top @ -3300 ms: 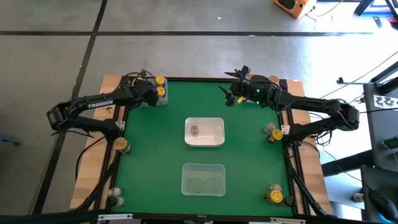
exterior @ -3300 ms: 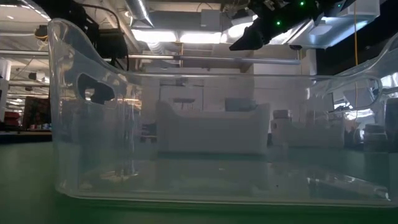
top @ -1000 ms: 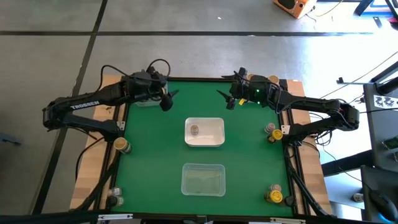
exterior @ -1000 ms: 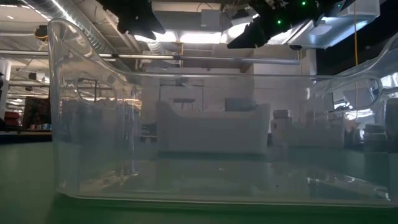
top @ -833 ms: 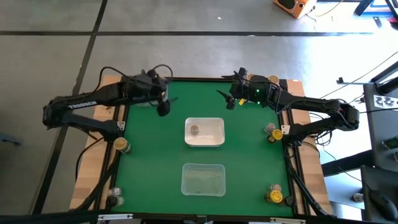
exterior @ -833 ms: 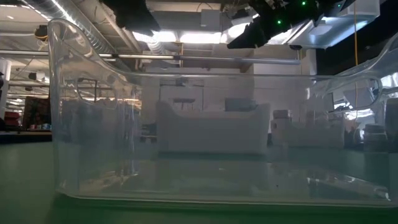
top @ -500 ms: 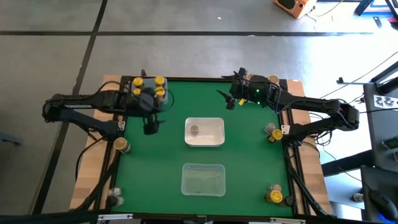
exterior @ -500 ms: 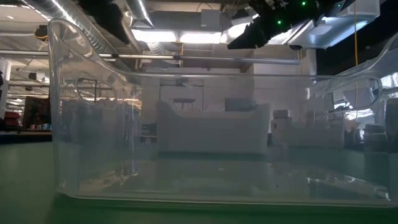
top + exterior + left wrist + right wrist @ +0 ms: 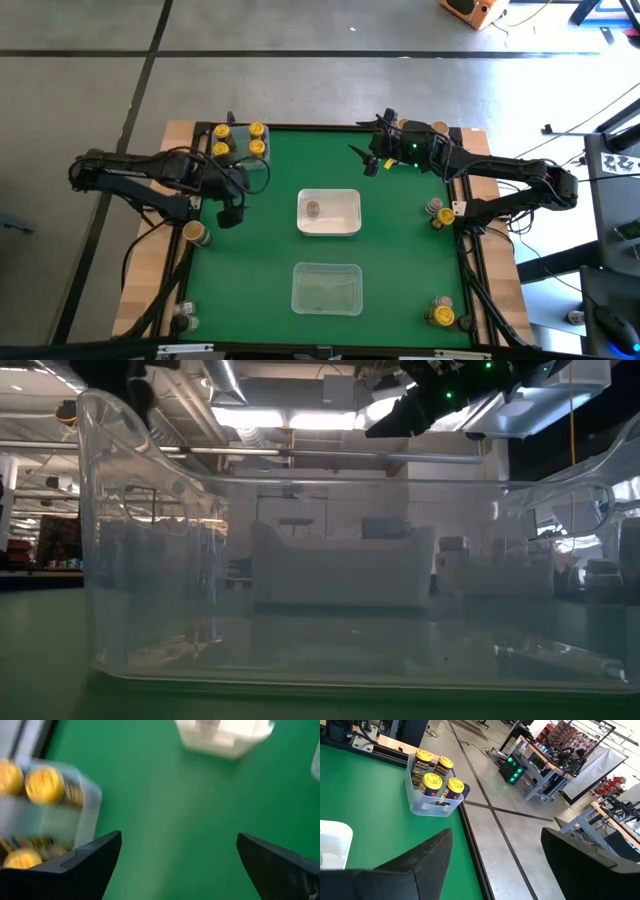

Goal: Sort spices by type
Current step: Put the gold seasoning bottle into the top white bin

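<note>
Several yellow-lidded spice jars stand in a small clear bin at the table's far left. One jar with a tan lid sits in the white bin at the centre. My left gripper hangs open over bare green mat, between those two bins, pointing down; nothing is between its fingers. My right gripper is held open and high near the far edge, also with nothing in it.
A larger clear bin stands near the front edge and fills the low view. Loose jars stand at the table's rims: left, near left, right and near right.
My left gripper has left the bin of yellow-lidded jars and swung toward the table's near and left edges. It still points mostly down, now at the mat. The jars in that bin, hidden by the arm before, now show.
</note>
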You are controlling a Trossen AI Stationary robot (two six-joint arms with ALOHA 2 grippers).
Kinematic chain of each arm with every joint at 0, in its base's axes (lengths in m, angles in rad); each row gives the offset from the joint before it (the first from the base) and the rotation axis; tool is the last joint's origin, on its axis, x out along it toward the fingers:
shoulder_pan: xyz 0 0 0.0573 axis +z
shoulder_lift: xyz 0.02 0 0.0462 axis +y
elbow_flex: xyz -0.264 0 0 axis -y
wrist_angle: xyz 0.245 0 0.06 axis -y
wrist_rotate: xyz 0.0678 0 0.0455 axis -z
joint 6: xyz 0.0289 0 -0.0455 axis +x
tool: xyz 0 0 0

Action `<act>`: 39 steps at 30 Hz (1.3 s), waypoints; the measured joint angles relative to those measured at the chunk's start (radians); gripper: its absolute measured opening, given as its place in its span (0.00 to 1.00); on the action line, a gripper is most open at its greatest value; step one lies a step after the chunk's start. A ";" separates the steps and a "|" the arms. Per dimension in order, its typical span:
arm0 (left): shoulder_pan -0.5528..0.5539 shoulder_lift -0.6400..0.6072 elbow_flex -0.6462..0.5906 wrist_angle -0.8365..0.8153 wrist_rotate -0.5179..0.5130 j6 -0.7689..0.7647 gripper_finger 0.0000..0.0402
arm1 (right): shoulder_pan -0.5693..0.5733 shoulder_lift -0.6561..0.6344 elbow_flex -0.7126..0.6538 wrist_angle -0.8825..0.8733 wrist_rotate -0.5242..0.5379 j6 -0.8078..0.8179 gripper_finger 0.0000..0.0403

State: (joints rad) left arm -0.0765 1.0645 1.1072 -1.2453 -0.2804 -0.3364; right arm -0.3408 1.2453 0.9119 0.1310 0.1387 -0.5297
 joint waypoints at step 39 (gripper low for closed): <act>-0.359 0.090 -0.216 -0.299 0.370 -0.446 0.98 | 0.000 0.000 0.000 0.000 -0.001 -0.029 0.76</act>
State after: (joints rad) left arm -0.4353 1.1549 0.8916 -1.5444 0.0895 -0.7821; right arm -0.3408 1.2449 0.9119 0.1310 0.1375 -0.5591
